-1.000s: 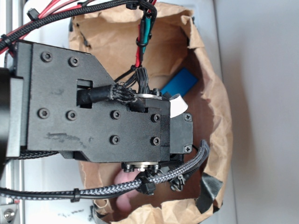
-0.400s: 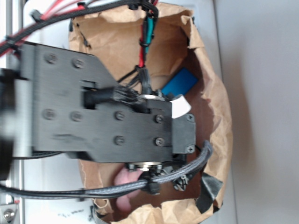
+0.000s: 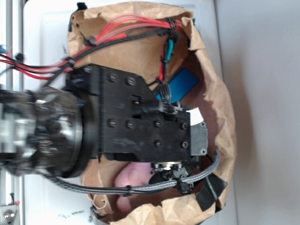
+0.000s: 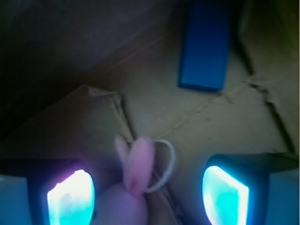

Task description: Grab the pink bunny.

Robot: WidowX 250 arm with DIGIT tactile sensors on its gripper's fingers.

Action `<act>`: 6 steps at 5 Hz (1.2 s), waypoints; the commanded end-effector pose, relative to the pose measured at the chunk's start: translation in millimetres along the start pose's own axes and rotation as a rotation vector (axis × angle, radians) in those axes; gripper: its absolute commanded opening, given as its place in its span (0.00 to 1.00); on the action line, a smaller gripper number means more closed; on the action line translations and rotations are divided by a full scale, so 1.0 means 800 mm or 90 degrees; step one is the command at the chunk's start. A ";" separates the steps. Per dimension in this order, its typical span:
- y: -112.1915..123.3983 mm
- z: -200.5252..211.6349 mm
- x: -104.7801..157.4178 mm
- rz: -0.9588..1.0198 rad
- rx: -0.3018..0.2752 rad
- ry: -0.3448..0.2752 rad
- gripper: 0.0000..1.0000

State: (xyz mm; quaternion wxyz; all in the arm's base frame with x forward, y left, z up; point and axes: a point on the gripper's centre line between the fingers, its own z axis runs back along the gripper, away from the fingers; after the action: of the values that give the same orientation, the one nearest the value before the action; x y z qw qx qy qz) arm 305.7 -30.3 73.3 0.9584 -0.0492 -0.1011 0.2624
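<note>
The pink bunny [image 4: 133, 187] lies on the brown paper between my gripper's fingers in the wrist view, its ears and white string loop pointing up the frame. My gripper [image 4: 147, 197] is open, with the bunny closer to the left pad [image 4: 70, 199] than to the right pad [image 4: 224, 194]; I cannot tell if the left pad touches it. In the exterior view the bunny [image 3: 129, 177] shows as a pink patch below the black arm, inside the paper bag [image 3: 220, 122]. The fingers are hidden under the arm there.
A blue rectangular block [image 4: 204, 44] lies further up the bag floor, also seen as the blue block [image 3: 183, 83] beside the arm. The bag's crumpled paper walls [image 3: 117, 42] rise all round. Red and black cables [image 3: 126, 30] cross the bag's top.
The arm has swung and dropped deeper into the bag, its wrist shifting right and down. The cables now sweep across the bag's top. More of the bunny shows below the arm.
</note>
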 end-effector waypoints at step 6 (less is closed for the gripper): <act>-0.055 0.007 -0.077 -0.090 -0.045 0.051 1.00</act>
State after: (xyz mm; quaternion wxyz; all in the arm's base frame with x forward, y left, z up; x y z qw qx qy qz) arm 271.9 -94.0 55.6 0.9758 -0.0698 -0.0499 0.2009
